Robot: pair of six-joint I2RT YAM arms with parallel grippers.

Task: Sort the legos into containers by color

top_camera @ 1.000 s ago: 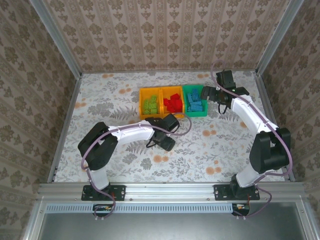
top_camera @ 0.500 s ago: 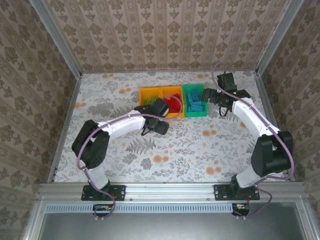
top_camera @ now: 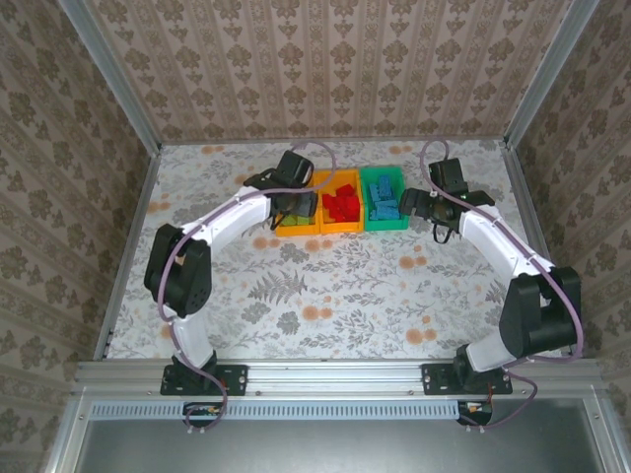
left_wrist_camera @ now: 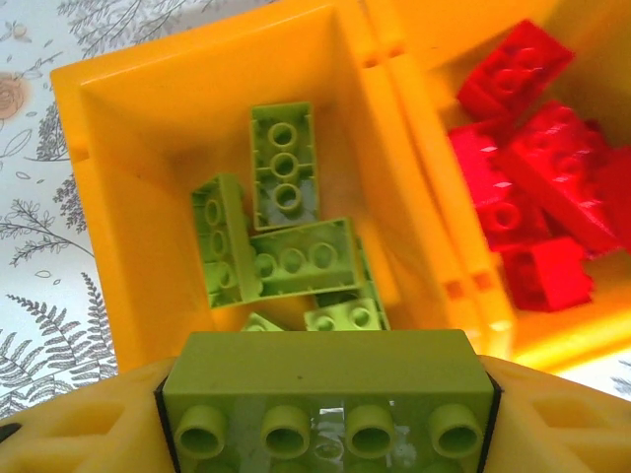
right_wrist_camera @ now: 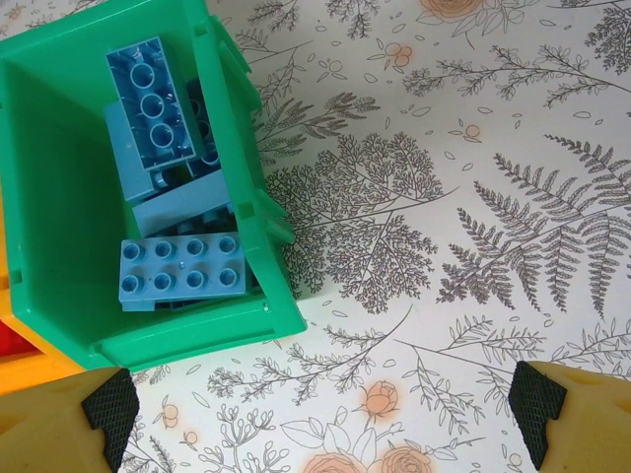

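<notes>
One lime brick (left_wrist_camera: 328,367), clamped in left hand (left_wrist_camera: 328,419), hangs over orange bin (left_wrist_camera: 118,128).

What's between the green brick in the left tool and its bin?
Nothing visible. The green brick in the left tool hangs over the open orange bin that holds the other green bricks.

Table surface (top_camera: 394,286) under and around the right claw (top_camera: 409,204) was a pale cloth printed with grey ferns and orange blossoms. Back wall (top_camera: 335,69), beyond both claws, was papered in beige striped damask. Same paper on the left wall (top_camera: 49,197), out past the left claw (top_camera: 293,209), and on the right wall (top_camera: 592,177), out past the right claw. Aluminium posts (top_camera: 110,74) stood at the far corners. Metal rail (top_camera: 335,374) lay well behind the claws, along the near edge. Light was even, shadows soft.
</notes>
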